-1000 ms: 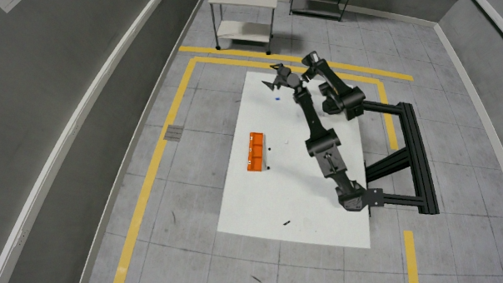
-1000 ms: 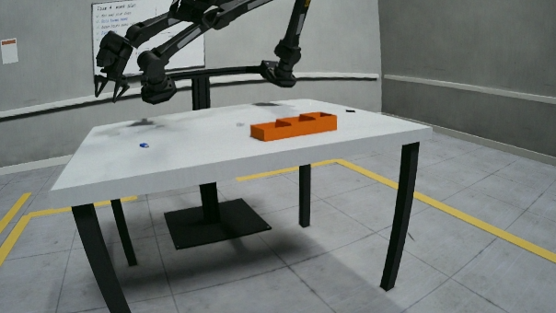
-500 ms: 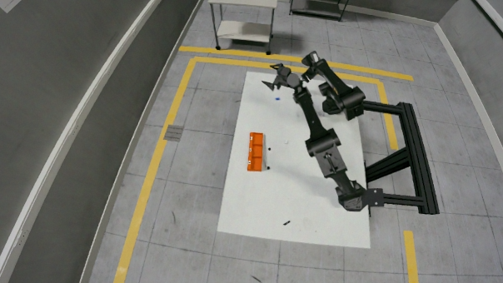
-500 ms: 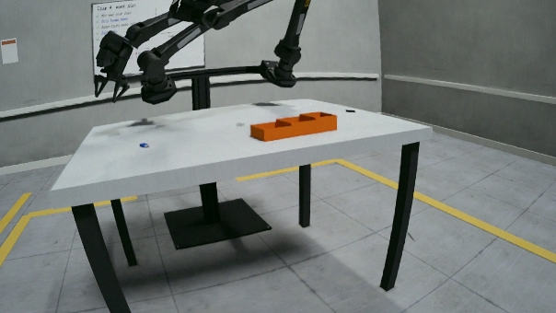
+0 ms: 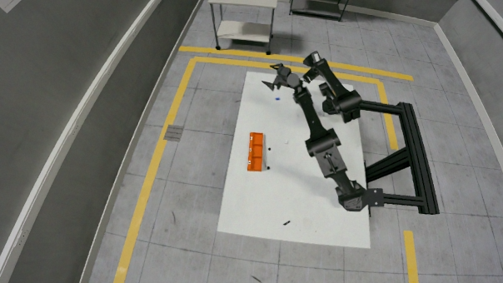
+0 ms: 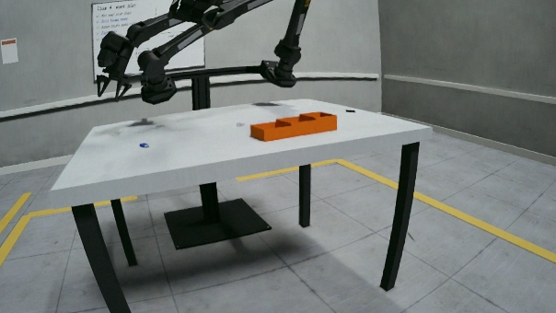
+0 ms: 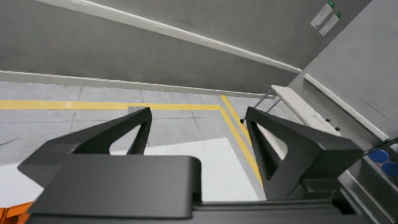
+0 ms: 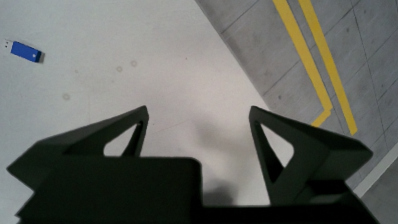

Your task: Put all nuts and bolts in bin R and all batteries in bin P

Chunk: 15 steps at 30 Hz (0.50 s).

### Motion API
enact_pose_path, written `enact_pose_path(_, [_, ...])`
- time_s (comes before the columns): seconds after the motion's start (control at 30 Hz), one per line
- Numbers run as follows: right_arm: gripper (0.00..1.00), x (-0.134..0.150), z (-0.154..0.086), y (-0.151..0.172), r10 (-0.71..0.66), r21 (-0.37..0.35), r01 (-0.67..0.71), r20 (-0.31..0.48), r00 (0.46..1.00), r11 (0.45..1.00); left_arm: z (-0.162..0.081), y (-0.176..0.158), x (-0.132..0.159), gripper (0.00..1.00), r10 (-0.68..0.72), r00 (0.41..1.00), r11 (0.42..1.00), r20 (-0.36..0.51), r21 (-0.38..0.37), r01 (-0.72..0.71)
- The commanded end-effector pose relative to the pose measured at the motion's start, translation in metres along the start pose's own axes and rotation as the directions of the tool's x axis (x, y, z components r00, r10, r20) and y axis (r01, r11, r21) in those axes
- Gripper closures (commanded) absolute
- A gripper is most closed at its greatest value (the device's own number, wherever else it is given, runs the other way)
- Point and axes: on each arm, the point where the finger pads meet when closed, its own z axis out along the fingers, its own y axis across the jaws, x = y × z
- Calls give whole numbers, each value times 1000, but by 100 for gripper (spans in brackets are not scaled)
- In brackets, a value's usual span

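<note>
An orange bin [image 5: 251, 151] [image 6: 295, 132] with three compartments lies mid-table; its marks are too small to read. A corner of it shows in the left wrist view [image 7: 11, 214]. Two tiny black things [image 5: 269, 148] [image 5: 267, 167] lie right beside the bin. A small pale thing [image 5: 286, 142] [image 6: 239, 124] lies a little farther off. A black elongated thing [image 5: 286, 223] [image 6: 351, 110] lies near one table end. My left gripper [image 5: 271, 79] [image 6: 112, 88] [image 7: 198, 112] is open and empty, high over the opposite end. My right gripper [image 5: 307, 77] [image 8: 198, 111] is open and empty, pointing down there.
A blue USB stick [image 5: 277, 98] [image 6: 144, 145] [image 8: 26, 51] lies on the table near both grippers. The table corner and yellow floor lines [image 8: 320, 65] show beside the right gripper. A white cart [image 5: 246, 25] stands beyond the table. The black arm stand [image 5: 412, 158] is alongside.
</note>
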Motion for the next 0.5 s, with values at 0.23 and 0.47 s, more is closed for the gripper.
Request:
enact_pose_path(0.23, [0, -25, -15, -6, -26, 23, 25, 38, 999, 999, 0, -2, -7, 0, -9, 1000, 1000, 9, 2, 8])
enact_pose_path(0.47, [0, -33, -21, -8, -17, 30, 16, 30, 999, 999, 0, -2, -7, 0, -9, 1000, 1000, 9, 2, 8])
